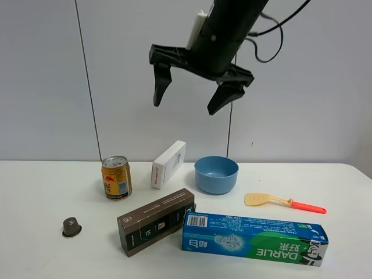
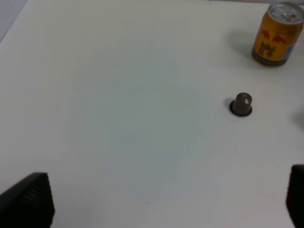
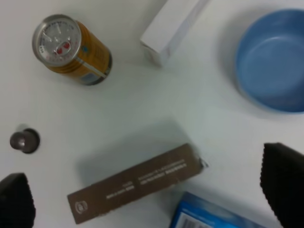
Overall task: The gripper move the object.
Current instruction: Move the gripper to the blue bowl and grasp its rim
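The blue bowl (image 1: 216,173) stands upright and empty on the white table (image 1: 35,192), right of a white box. It also shows in the right wrist view (image 3: 273,59). My right gripper (image 1: 185,108) hangs high above the table, over the white box and the bowl, its black fingers spread wide and holding nothing. In the right wrist view the right gripper (image 3: 151,190) shows only its fingertips (image 3: 285,183) at the frame corners. My left gripper (image 2: 161,199) is open and empty over bare table; it is out of the exterior view.
A gold drink can (image 1: 116,177) and a white box (image 1: 169,164) stand left of the bowl. A brown box (image 1: 156,221) and a blue-green toothpaste box (image 1: 254,238) lie in front. A yellow spatula with a red handle (image 1: 282,201) lies to the right. A small dark capsule (image 1: 71,226) sits front left.
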{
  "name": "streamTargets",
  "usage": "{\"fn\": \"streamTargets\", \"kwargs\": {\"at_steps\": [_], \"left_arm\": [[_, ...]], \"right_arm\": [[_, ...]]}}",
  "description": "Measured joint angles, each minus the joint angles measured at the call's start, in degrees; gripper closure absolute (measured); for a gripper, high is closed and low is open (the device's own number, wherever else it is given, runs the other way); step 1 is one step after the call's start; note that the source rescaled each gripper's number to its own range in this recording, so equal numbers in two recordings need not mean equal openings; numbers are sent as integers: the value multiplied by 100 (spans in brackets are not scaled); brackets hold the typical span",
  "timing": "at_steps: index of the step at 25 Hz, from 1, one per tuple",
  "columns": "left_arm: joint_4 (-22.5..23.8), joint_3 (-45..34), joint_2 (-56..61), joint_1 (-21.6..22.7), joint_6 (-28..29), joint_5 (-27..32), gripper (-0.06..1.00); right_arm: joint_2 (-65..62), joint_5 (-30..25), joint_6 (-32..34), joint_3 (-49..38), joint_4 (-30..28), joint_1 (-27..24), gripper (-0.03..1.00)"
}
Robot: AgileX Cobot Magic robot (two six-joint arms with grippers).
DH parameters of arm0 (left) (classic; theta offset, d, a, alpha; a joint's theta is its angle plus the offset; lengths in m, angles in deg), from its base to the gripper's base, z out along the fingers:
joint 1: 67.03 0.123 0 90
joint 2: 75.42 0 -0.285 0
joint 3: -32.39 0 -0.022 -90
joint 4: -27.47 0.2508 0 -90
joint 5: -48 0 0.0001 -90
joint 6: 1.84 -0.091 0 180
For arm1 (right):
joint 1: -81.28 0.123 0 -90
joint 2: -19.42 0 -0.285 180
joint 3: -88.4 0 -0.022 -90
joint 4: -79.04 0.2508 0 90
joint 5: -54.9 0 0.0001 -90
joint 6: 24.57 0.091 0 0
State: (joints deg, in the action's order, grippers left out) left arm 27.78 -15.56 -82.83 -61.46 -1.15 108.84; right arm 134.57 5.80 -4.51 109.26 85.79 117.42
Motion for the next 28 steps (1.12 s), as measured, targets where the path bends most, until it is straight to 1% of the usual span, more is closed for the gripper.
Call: {"fn": "streamTargets", "kwargs": {"at_steps": [2,7,10,12,14,16,19,21,28], "left_arm": [[0,0,0,0,0,0,-6],[0,0,0,0,0,0,-6],[0,0,0,0,0,0,-6],[0,0,0,0,0,0,-6],[0,0,0,0,0,0,-6],[0,0,0,0,0,0,-6],[0,0,0,0,0,0,-6],[0,0,0,0,0,0,-6],[0,0,0,0,0,0,-6]], "right_arm": [[230,240,92,0,277,0,1],[780,1052,236,0,890,0,1],[958,1471,307,0,1022,0,1],[1010,1678,450,0,1007,0,1],[1028,1833,707,0,829,0,1],[1036,1933,1078,0,453,1,1],[1036,1993,1789,0,-329,1,1],[1036,2017,2096,0,-675,-5,1],[1277,2038,2308,4,-1062,-176,2]]}}
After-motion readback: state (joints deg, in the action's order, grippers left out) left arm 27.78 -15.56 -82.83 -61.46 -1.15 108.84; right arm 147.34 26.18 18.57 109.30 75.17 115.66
